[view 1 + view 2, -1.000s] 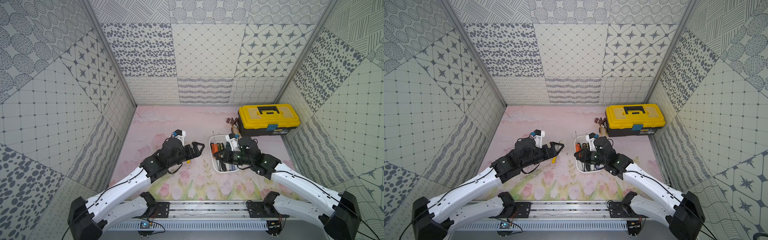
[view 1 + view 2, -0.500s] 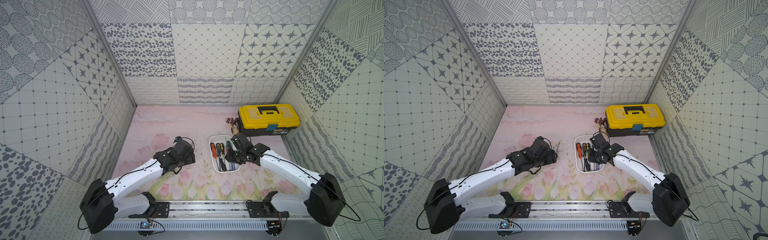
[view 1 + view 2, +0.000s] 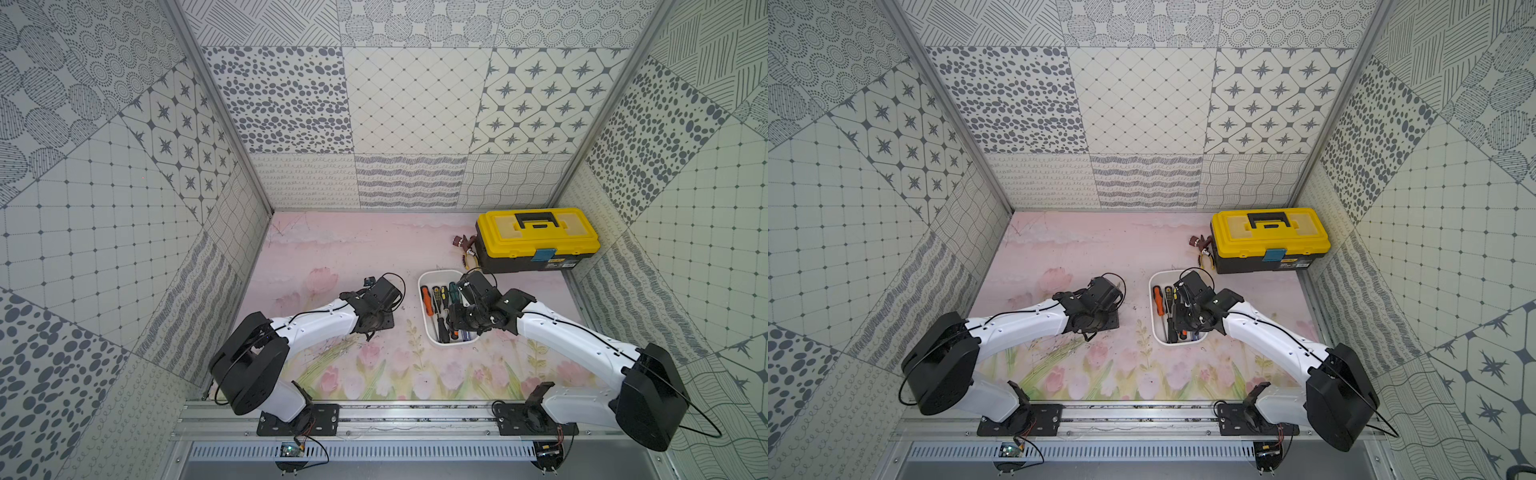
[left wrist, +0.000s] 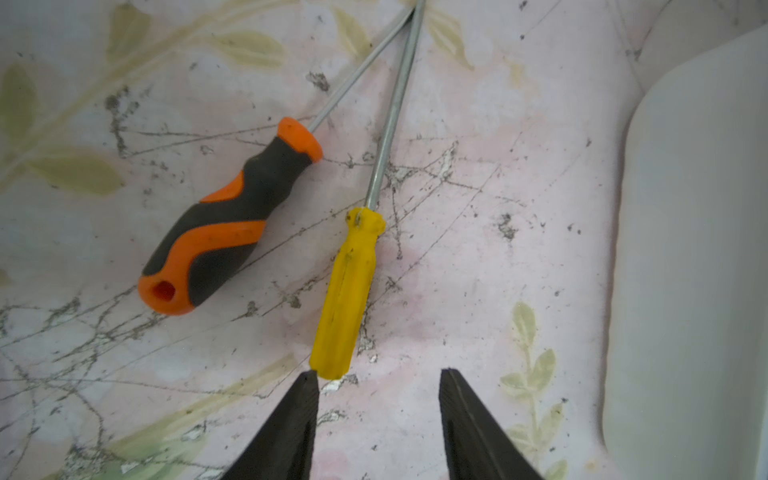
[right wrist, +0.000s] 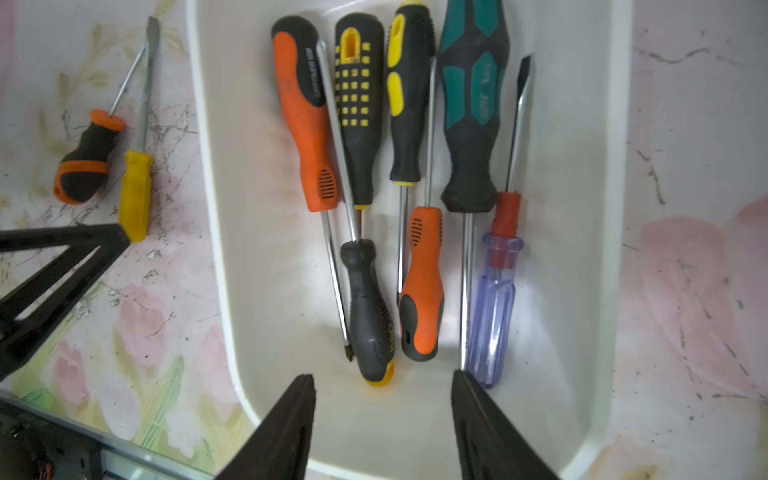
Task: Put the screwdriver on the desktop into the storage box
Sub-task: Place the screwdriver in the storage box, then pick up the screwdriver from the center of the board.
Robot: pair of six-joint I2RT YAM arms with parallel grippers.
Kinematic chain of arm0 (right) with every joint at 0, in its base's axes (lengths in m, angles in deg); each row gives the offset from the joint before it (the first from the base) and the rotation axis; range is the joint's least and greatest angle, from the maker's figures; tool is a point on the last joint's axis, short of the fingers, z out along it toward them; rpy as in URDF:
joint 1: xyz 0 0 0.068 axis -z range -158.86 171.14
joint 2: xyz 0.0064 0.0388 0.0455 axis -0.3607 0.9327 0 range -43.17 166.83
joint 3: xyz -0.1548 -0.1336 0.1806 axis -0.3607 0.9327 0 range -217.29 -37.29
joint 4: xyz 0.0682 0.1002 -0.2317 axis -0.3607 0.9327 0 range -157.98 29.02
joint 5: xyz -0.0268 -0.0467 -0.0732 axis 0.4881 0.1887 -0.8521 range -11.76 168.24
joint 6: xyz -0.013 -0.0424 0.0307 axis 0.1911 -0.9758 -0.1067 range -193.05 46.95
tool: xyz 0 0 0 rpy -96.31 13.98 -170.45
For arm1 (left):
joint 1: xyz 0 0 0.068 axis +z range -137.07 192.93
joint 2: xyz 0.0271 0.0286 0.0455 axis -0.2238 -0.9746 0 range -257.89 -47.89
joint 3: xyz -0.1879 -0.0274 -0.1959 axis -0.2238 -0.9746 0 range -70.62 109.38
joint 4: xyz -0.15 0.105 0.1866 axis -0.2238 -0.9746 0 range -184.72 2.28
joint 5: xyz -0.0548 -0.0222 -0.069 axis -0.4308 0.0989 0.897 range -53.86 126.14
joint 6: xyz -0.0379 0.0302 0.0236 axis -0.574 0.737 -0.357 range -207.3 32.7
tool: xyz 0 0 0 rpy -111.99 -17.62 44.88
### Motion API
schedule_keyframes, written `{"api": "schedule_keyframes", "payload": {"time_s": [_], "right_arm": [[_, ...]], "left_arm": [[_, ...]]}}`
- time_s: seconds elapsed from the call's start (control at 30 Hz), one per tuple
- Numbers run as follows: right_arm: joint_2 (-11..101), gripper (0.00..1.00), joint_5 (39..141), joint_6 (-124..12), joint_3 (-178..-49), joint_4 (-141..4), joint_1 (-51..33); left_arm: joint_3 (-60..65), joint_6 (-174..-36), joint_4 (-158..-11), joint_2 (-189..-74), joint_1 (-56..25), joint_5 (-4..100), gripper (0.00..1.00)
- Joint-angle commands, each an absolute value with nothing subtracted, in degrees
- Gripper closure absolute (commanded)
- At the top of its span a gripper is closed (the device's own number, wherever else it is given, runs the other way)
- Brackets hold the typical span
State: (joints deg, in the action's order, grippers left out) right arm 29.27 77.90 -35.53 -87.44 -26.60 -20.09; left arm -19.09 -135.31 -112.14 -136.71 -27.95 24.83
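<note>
Two screwdrivers lie on the pale pink surface [image 3: 353, 249] printed with tulips and scuffed with dark scratches, just beside the storage box [image 5: 208, 166], a shallow white plastic tray with rounded corners. One is a slim screwdriver with a plain yellow handle [image 4: 349, 291]. The other is a stubby screwdriver with a black-and-orange grip [image 4: 224, 224]. Their handles lie apart and their metal shafts converge toward the tips. The left hand [image 4: 379, 374] is low over the surface with its black jaws parted and nothing between them. The butt of the yellow handle sits right at the tip of one finger [image 4: 299, 399]; whether they touch is hard to tell. In the right wrist view that finger shows as a black triangular frame meeting the end of the yellow handle. The right hand [image 5: 382, 374] hangs over the near end of the tray, released and empty. Seven screwdrivers rest inside the tray, lengthwise and side by side, some overlapping, among them a green-and-black handled one [image 5: 471, 104] and a clear violet one with a red collar [image 5: 494, 299]. In both top views the tray [image 3: 439, 273] sits right of centre, under the right arm. A closed yellow-lidded black toolbox [image 3: 536, 237] stands behind it near the back right corner.
</note>
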Motion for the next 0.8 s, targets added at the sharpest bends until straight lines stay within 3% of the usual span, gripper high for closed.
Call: {"api": "schedule_keyframes", "payload": {"time_s": [0.0,0.07,0.23,0.77], "right_arm": [[27.62,0.56,76.87,-35.26,-89.27,-27.08,-22.74],[27.25,0.63,76.43,-34.69,-89.44,-27.30,-23.97],[26.28,0.71,76.68,-33.96,-89.38,-28.13,-24.67],[23.20,0.73,77.61,-32.90,-87.25,-29.22,-24.74]], "left_arm": [[-14.57,-132.82,-112.07,-141.16,-27.81,20.88,0.52],[-12.26,-132.29,-113.12,-142.07,-27.75,19.56,0.54],[-7.92,-130.47,-116.56,-142.10,-25.60,17.34,0.52],[-4.23,-131.84,-121.47,-151.44,-17.23,17.55,0.47]]}}
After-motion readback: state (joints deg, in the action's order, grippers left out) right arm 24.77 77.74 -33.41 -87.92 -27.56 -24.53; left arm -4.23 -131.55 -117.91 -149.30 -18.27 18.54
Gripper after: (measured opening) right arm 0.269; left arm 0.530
